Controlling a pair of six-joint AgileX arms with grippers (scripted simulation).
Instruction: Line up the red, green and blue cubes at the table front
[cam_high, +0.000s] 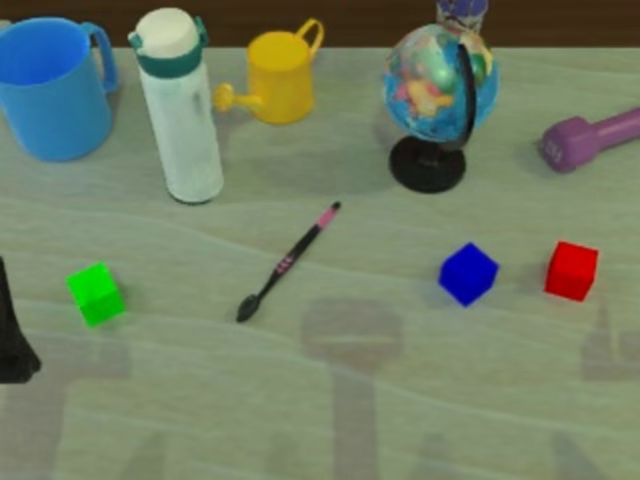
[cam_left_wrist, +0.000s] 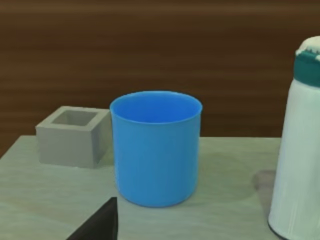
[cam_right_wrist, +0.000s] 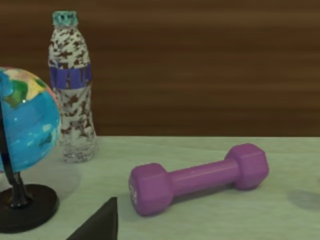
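Note:
Three cubes lie on the table (cam_high: 330, 430) in the top view. The green cube (cam_high: 96, 293) is at the left. The blue cube (cam_high: 468, 273) and the red cube (cam_high: 572, 270) sit side by side at the right, a small gap between them. My left gripper (cam_high: 12, 345) hangs at the table's left edge, just left of and in front of the green cube, holding nothing I can see. Only a dark corner of my right gripper (cam_right_wrist: 100, 225) shows in the right wrist view; that arm is out of the top view. No cube shows in either wrist view.
Along the back stand a light-blue mug (cam_high: 50, 88), a white flask (cam_high: 182, 105), a yellow watering can (cam_high: 278, 75), a globe (cam_high: 438, 100), a water bottle (cam_right_wrist: 72, 87) and a purple dumbbell (cam_high: 590, 138). A black brush (cam_high: 290, 262) lies mid-table. A grey box (cam_left_wrist: 74, 136) stands beside the mug.

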